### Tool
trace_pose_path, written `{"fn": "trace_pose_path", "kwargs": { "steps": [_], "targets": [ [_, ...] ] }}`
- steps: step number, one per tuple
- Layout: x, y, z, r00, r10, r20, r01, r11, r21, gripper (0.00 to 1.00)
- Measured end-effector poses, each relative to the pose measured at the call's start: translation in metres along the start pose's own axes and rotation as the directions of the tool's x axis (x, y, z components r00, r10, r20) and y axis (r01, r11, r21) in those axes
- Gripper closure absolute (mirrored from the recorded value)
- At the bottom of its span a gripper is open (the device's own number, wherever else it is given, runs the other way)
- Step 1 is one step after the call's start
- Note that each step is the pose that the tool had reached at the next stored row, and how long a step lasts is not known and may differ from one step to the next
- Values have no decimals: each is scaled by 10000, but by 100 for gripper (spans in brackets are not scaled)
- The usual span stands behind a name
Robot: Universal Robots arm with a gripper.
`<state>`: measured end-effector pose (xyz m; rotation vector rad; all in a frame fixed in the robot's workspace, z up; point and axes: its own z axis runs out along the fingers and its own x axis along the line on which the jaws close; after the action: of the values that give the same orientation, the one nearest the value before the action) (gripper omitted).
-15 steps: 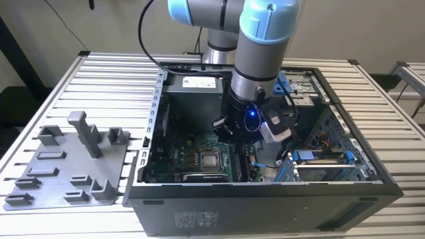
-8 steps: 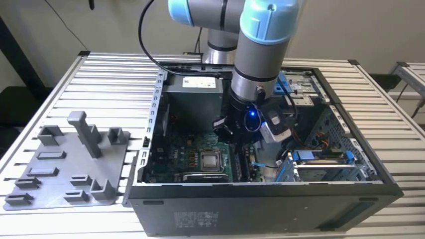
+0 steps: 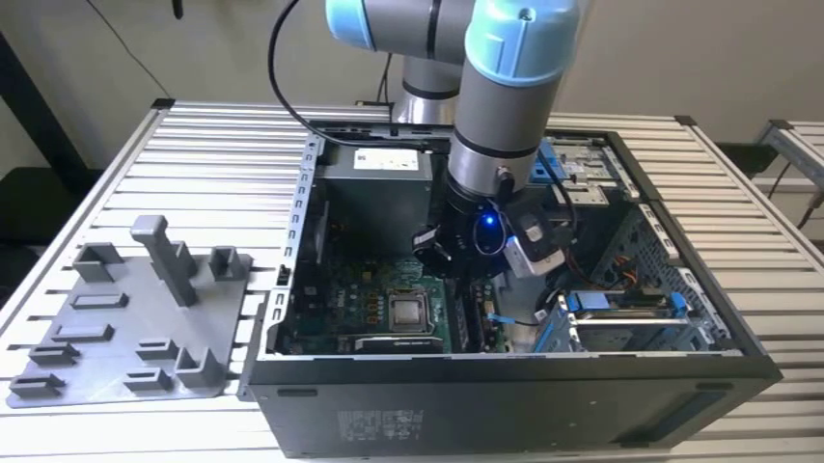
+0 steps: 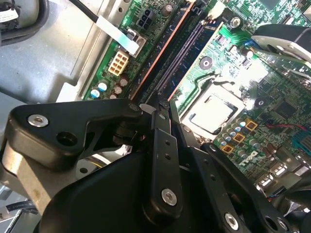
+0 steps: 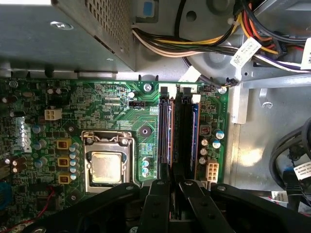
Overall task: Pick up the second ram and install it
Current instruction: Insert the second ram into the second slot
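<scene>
- Broadly, we work inside the open computer case (image 3: 515, 386) on the slatted counter (image 3: 206, 125). The arm (image 3: 508, 106) reaches straight down into it, so we judge that any push should stay vertical and clear of the case walls.
- On the motherboard (image 5: 112, 107), the memory slots run just beside the processor socket (image 5: 107, 167). We would steer by those long parallel lines.
- Our end effector (image 5: 175, 183) is drawn narrow. It appears to pinch the near end of the second ram (image 5: 183, 136), a dark strip lying along the slot farther from the socket.
- We cannot tell whether the stick is fully seated. It wants even pressure along its length, not a tilt from one end.
- The white latches (image 5: 164, 90) at the far slot ends are our smallest check.
</scene>
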<state>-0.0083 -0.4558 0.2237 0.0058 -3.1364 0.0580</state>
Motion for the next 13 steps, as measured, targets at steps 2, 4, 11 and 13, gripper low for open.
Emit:
{"fn": "trace_pose_path", "kwargs": {
  "steps": [2, 4, 11, 13],
  "targets": [
    [0, 0, 0, 10000, 15, -1, -15, 10000, 0, 86],
    [0, 0, 1, 9999, 116, -4, -116, 9999, -2, 86],
    [0, -2, 6, 9991, 413, -15, -414, 9991, -3, 86],
    [0, -2, 13, 9990, 441, -16, -441, 9990, -3, 86]
  ]
}}
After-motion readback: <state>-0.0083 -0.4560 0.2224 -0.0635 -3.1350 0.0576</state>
